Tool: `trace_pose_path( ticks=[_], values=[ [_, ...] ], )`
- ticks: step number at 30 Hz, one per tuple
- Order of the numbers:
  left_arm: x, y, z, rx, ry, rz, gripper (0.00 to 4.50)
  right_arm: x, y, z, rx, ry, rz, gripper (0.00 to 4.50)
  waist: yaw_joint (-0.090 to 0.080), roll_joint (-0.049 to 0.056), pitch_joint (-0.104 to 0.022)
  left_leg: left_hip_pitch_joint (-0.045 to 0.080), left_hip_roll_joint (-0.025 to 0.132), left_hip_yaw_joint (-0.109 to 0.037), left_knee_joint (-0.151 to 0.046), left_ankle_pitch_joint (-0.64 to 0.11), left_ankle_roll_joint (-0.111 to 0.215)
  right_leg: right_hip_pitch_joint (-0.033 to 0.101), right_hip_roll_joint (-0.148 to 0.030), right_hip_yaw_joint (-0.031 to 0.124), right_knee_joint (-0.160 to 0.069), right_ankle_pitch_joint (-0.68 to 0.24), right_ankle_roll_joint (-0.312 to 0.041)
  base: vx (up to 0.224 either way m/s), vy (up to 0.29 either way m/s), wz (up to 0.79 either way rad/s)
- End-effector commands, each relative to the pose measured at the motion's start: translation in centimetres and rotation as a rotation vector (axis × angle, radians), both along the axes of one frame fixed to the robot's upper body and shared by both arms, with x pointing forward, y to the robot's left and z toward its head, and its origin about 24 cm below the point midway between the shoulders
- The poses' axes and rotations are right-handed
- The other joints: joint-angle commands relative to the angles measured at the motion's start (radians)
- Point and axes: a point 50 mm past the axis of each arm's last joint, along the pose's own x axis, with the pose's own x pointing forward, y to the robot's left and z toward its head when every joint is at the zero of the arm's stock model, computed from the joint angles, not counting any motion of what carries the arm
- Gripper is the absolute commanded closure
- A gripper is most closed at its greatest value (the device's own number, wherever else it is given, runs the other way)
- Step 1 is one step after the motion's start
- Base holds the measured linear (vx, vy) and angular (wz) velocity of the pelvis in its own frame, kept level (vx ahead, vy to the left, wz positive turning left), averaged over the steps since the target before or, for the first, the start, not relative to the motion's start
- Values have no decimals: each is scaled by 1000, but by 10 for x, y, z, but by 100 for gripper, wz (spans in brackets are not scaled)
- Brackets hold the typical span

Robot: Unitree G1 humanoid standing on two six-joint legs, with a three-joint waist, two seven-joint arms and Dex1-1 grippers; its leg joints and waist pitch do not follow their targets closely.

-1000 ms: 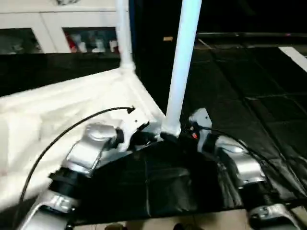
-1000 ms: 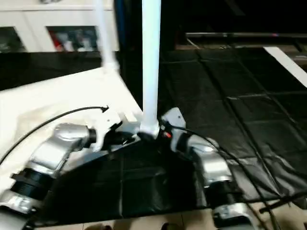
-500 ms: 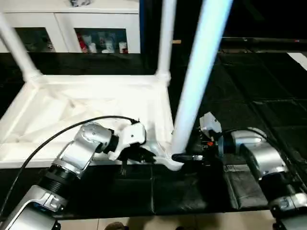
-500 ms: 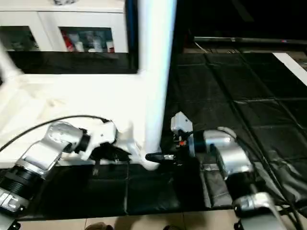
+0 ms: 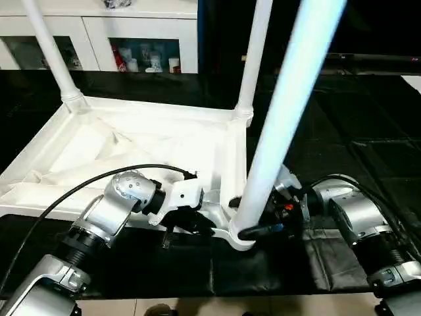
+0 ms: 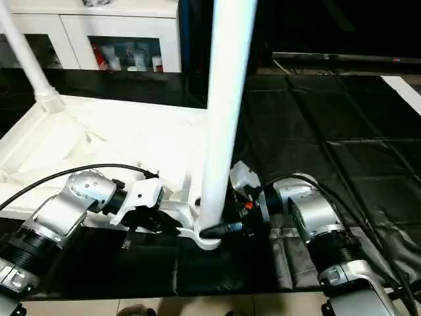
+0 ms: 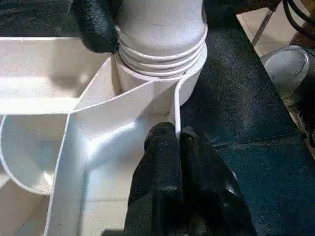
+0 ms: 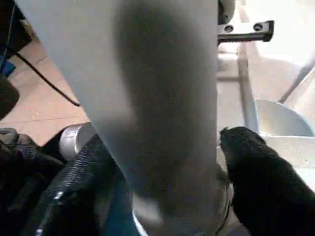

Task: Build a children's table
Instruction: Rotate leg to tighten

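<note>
The top lies ribs-up on the dark sheet, with two far legs standing in their sockets and the near leg rising from the near right corner. The left gripper, fingers pressed together, bears on the rim at that corner. The right gripper brackets the leg's base; whether its pads grip is hard to tell, so it should probably close squarely and hold the leg plumb while seating it.

A thin black sheet with fold creases covers the work table. At the back stands a white cabinet with glass doors, small red and white items behind the panes. Pale floor tiles show along the sheet's near edge.
</note>
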Motion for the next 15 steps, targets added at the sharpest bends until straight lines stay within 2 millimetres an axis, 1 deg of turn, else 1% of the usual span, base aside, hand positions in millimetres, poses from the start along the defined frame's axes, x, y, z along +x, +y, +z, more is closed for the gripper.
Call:
trace_pose_path(
  ticks=[1,6,7,8,9,11,12,15],
  values=[
    [-6,-6,-6,28,34,-73,450,1,0,8,10,-10,31,137,-6,-7,-68,5,36,-5,-71,-145,75,55,-62,57,-65,-237,-230,0,0,0],
    [-5,-4,-6,26,35,-64,450,0,1,7,12,5,38,192,-6,-6,-69,5,37,-6,-71,-140,76,55,-61,56,-63,-224,-235,0,0,0],
    [-5,-4,-7,25,37,-61,450,-1,1,6,13,10,41,201,-5,-5,-70,6,37,-5,-70,-133,77,55,-61,56,-62,-210,-239,0,0,0],
    [-5,-3,-7,23,38,-57,450,-2,2,6,13,14,45,210,-5,-4,-69,6,37,-5,-70,-134,77,54,-60,57,-62,-209,-240,0,0,0],
    [-5,-3,-7,20,41,-52,450,-3,2,6,14,18,48,210,-5,-5,-71,5,36,-5,-69,-130,77,56,-60,57,-61,-200,-241,0,0,0],
    [-5,-3,-7,18,43,-48,450,-3,2,6,15,21,49,225,-5,-5,-70,5,36,-5,-70,-135,76,56,-61,57,-61,-208,-239,0,0,0],
    [-5,-3,-7,18,43,-48,450,-3,2,6,15,21,49,225,-5,-5,-69,5,36,-5,-70,-138,76,55,-61,57,-62,-211,-239,0,0,0],
    [-3,-3,-8,6,50,-21,450,-7,4,3,16,36,61,232,-4,-1,-67,6,36,-6,-72,-156,68,54,-61,56,-66,-236,-233,0,0,0]
  ],
)
